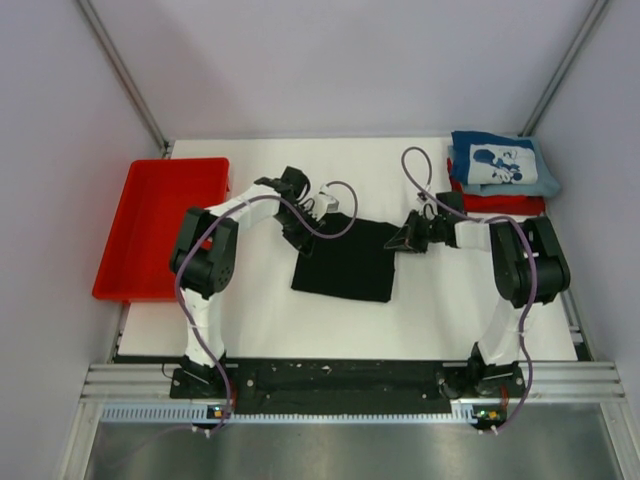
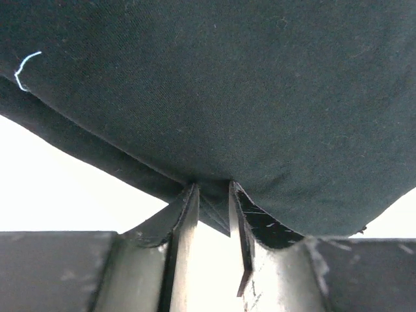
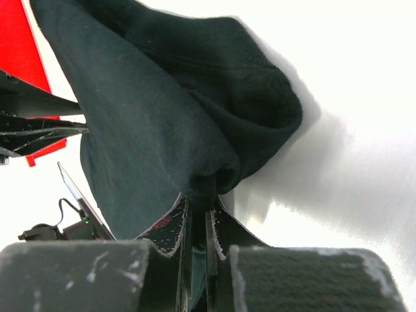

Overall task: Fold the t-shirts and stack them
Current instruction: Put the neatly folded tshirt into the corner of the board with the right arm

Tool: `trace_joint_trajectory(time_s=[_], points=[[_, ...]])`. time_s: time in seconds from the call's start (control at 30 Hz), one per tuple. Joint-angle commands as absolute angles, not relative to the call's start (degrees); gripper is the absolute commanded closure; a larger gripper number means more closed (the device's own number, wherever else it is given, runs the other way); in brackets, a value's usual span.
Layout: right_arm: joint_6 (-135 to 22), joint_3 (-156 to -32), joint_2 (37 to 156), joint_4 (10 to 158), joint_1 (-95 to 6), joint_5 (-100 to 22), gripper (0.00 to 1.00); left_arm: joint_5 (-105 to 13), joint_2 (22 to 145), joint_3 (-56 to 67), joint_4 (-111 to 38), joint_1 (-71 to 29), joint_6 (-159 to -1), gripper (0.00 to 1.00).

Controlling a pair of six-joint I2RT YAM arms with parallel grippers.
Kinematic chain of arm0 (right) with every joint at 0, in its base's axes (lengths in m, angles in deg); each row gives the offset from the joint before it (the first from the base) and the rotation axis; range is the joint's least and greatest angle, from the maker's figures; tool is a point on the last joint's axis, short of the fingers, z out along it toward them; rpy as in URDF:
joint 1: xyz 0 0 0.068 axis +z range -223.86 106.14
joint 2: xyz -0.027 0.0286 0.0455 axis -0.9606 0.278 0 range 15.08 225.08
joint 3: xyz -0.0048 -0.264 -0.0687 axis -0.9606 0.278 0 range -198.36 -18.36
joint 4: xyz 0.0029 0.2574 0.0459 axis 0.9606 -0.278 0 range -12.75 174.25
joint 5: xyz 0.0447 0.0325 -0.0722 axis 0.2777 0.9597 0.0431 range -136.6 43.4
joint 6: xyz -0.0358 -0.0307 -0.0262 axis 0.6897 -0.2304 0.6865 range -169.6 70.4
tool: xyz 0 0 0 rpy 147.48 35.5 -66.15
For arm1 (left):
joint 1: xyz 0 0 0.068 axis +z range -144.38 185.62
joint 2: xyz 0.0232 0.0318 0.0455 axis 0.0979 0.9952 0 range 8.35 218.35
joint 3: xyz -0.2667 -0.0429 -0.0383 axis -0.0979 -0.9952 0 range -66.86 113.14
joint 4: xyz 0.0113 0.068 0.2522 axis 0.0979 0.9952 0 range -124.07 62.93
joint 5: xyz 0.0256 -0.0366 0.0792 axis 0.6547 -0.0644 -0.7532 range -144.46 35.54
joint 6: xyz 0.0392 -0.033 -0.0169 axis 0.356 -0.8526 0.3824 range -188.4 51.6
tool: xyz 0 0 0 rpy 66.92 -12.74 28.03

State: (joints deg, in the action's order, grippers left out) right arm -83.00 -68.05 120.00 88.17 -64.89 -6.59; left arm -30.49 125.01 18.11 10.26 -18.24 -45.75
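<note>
The black t-shirt lies partly folded in the middle of the white table. My left gripper is at its upper left corner, opening at a fold of the black cloth, which fills the left wrist view. My right gripper is at its upper right corner, shut on a bunched edge of the same shirt. The blue t-shirt with white cartoon print lies folded on the red t-shirt at the back right.
A red plastic tray stands at the left edge of the table; a strip of it also shows in the right wrist view. Bare white table lies in front of the black shirt.
</note>
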Motion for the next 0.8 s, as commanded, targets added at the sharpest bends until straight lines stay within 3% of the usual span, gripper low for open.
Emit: trace_joint_trajectory(time_s=[0.0,0.03,0.1,0.13,0.47,0.77], points=[[-74.9,-77.2,117.5,78.8,-64.9,-8.4,1.00,-30.4,121.2,21.4,11.4,-17.6,-44.6,0.64],[-73.0,-79.2,117.5,75.4,-64.9,-9.8,1.00,-30.3,119.3,21.8,11.5,-17.4,-44.4,0.60],[-68.4,-83.4,117.7,69.5,-64.9,-12.7,1.00,-30.2,116.8,22.9,12.9,-16.8,-43.9,0.33],[-66.3,-85.7,118.2,66.1,-64.9,-14.4,1.00,-30.1,115.8,23.6,13.8,-16.4,-43.5,0.02],[-43.6,-115.3,125.7,38.5,-65.4,-33.6,1.00,-34.4,106.4,22.2,15.1,-9.9,-40.7,0.01],[-27.6,-136.5,132.1,30.8,-65.8,-55.2,1.00,-34.7,109.2,23.6,16.9,-8.4,-40.2,0.01]])
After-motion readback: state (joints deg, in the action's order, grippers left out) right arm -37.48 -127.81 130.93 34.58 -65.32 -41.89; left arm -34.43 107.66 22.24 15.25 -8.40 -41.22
